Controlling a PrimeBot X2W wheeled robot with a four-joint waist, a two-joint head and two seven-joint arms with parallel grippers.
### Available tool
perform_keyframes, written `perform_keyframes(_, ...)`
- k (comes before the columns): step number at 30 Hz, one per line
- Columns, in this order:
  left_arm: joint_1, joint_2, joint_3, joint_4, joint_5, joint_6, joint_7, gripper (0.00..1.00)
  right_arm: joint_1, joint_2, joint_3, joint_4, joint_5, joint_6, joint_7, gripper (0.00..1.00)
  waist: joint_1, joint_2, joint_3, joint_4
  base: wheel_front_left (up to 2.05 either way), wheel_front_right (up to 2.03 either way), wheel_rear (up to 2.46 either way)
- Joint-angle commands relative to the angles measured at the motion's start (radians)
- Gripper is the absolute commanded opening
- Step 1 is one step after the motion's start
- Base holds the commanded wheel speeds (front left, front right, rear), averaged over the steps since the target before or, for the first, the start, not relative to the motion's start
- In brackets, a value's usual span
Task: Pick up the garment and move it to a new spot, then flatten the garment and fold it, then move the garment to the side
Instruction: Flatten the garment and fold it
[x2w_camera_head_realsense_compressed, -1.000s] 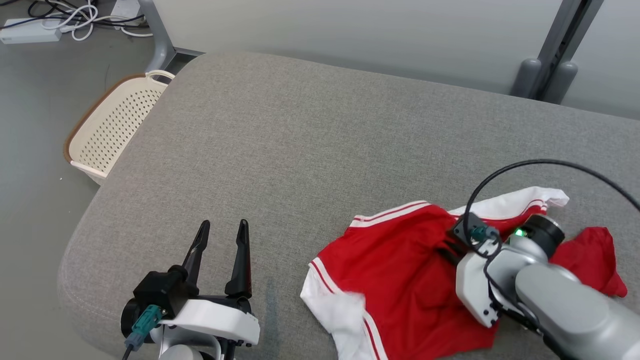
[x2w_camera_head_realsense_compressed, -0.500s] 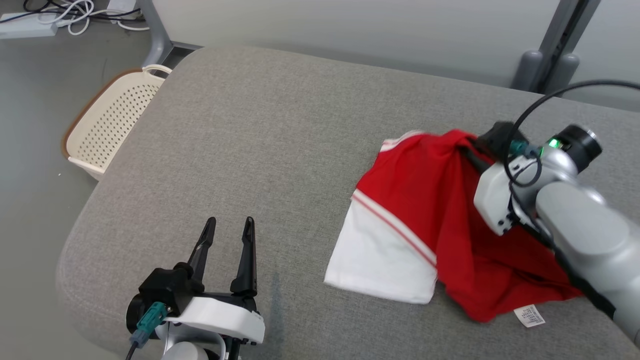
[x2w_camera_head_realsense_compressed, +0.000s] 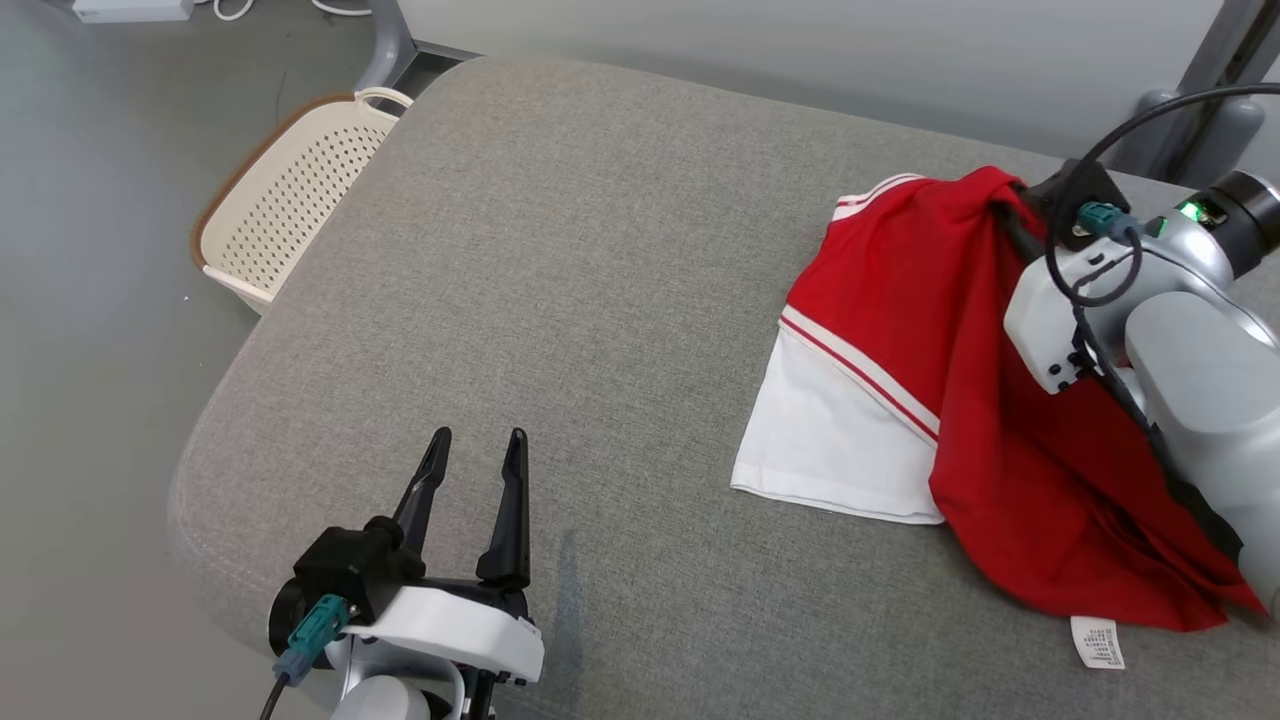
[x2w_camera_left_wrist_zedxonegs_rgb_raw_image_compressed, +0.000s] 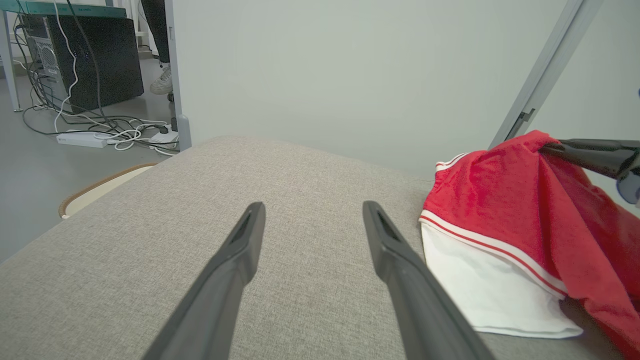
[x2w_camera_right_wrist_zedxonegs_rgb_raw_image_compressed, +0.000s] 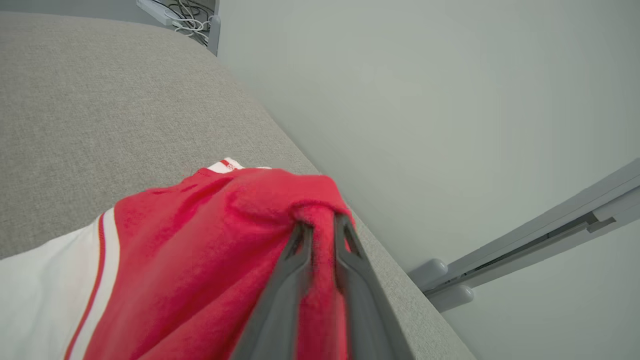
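Where the cushion (x2w_camera_head_realsense_compressed: 620, 300) curves down at its near edge, the L gripper (x2w_camera_head_realsense_compressed: 479, 435) hangs just inside that edge. Its fingers are spread wide w/ nothing btwn them, tips aimed across the cushion top.

The garment (x2w_camera_head_realsense_compressed: 900, 290) sits on the cushion's right half, well apart from the L gripper. Nearest the cushion's near-right edge, a small white label (x2w_camera_head_realsense_compressed: 1097, 640) lies flat on the weave, just beside the red hem. Further in, toward the cushion's middle, the white panel (x2w_camera_head_realsense_compressed: 820, 450) lies flat, w/ a red-and-white striped band along its top. From there the red cloth climbs to a peak near the cushion's far-right edge. At that peak the R gripper (x2w_camera_right_wrist_zedxonegs_rgb_raw_image_compressed: 321, 222) pinches a bunched fold: fingers nearly together, red cloth clamped btwn them, cloth draping down both sides. The R arm reaches in over the garment's right side.

A cream holed basket (x2w_camera_head_realsense_compressed: 290, 200) w/ a brown rim stands on the floor (x2w_camera_head_realsense_compressed: 90, 300) against the cushion's far-left corner. The cushion edge hides part of it, so can't tell what's inside.

Open room: the cushion's left half & middle are plain grey weave from near edge to far edge. The far edge is rounded & runs close to a pale wall (x2w_camera_head_realsense_compressed: 800, 60). Grey posts (x2w_camera_head_realsense_compressed: 1230, 130) stand just past the far-right corner, near the lifted peak. Past the far-left corner, the left wrist view shows a power strip (x2w_camera_left_wrist_zedxonegs_rgb_raw_image_compressed: 80, 140), loose cables (x2w_camera_left_wrist_zedxonegs_rgb_raw_image_compressed: 115, 132), a dark PC tower (x2w_camera_left_wrist_zedxonegs_rgb_raw_image_compressed: 100, 55) & a person's shoe (x2w_camera_left_wrist_zedxonegs_rgb_raw_image_compressed: 162, 82).
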Motion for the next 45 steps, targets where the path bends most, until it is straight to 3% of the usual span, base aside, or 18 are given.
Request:
perform_keyframes(1, -0.021, 0.004, 0.001, 0.001, 0.003, 0.004, -0.005, 1.00, -0.002, 0.009, -0.016, 0.017, -0.004, 0.000, -0.019, 1.00, 0.0000, 0.0000, 0.000, 0.001, 0.00, 0.00, 0.00)
perform_keyframes(10, 0.015, 0.004, 0.024, 0.006, 0.029, 0.003, -0.005, 1.00, 0.043, 0.022, -0.108, 0.027, 0.019, 0.000, -0.059, 1.00, 0.0000, 0.0000, -0.037, -0.075, 0.00, 0.00, 0.00)
perform_keyframes(19, 0.043, 0.004, 0.047, 0.006, 0.052, -0.008, -0.005, 1.00, 0.207, -0.039, -0.260, -0.148, 0.124, 0.000, -0.058, 1.00, 0.0000, 0.0000, -0.079, -0.204, 0.00, 0.00, 0.00)
perform_keyframes(25, 0.052, 0.004, 0.054, 0.003, 0.060, -0.010, -0.005, 1.00, 0.370, -0.066, -0.342, -0.184, 0.185, 0.000, -0.053, 1.00, 0.0000, 0.0000, -0.080, -0.271, 0.00, 0.00, 0.00)
perform_keyframes(34, 0.040, 0.004, 0.055, 0.005, 0.064, -0.014, -0.005, 1.00, 0.481, -0.067, -0.362, -0.241, 0.244, 0.000, 0.095, 1.00, 0.0000, 0.0000, -0.066, -0.310, 0.00, 0.00, 0.00)
perform_keyframes(45, 0.031, 0.004, 0.060, 0.006, 0.061, -0.011, -0.005, 1.00, 0.553, -0.083, -0.396, -0.311, 0.340, 0.000, 0.305, 1.00, 0.0000, 0.0000, -0.058, -0.289, 0.00, 0.00, 0.00)
